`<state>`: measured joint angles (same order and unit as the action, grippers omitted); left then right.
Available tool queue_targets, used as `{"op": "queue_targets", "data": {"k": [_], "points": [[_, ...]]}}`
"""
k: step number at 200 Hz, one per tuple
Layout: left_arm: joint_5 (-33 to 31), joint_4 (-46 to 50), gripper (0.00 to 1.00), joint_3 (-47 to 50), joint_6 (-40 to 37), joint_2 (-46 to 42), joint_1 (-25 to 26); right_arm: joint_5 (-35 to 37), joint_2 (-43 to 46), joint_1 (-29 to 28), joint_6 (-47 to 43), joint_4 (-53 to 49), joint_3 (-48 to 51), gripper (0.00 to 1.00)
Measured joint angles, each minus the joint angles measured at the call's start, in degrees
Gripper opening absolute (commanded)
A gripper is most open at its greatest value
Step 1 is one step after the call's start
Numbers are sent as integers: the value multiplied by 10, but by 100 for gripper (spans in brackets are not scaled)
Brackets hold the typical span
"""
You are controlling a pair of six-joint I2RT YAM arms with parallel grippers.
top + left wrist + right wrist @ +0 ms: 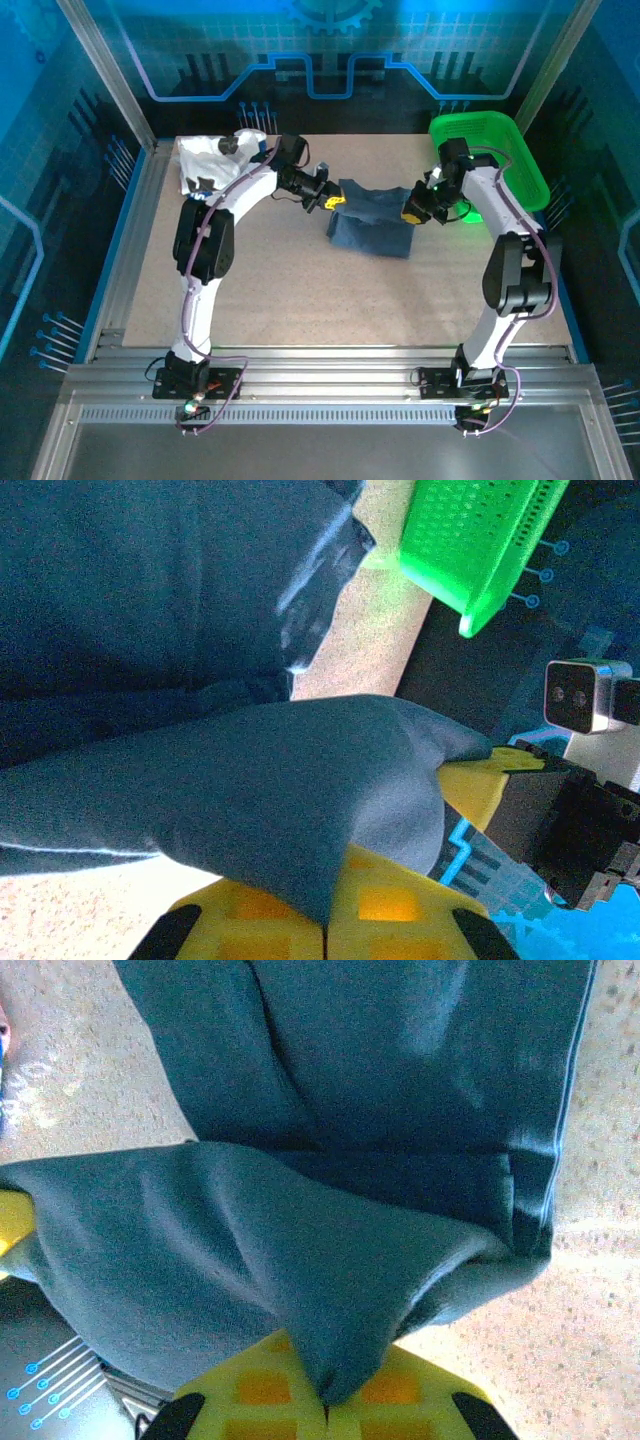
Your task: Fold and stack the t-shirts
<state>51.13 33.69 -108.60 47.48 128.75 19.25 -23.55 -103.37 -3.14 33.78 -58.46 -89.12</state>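
Left claw (335, 201) pinches the soft dark blue cloth shirt (372, 230) at its ten o'clock; right claw (412, 214) — shut tight too — pinches three o'clock.

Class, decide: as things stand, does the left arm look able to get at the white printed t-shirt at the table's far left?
Probably not yet: its fingers are shut on the dark blue t-shirt. The white t-shirt lies close beside that arm, so once freed it likely could.
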Motion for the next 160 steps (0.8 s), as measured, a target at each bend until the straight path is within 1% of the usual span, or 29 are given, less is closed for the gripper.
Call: {"op": "queue_targets", "data": {"k": [67, 109, 147, 160], "points": [[4, -11, 0, -125, 29, 111, -9, -15, -103, 28, -19, -1, -83, 0], [4, -25, 0, -186, 61, 158, -17, -25, -151, 38, -19, -2, -142, 0], [12, -70, 5, -252, 111, 203, -19, -35, -179, 50, -19, 0, -175, 4], [14, -91, 12, -276, 135, 224, -19, -41, -189, 57, -19, 2, -180, 7]]}}
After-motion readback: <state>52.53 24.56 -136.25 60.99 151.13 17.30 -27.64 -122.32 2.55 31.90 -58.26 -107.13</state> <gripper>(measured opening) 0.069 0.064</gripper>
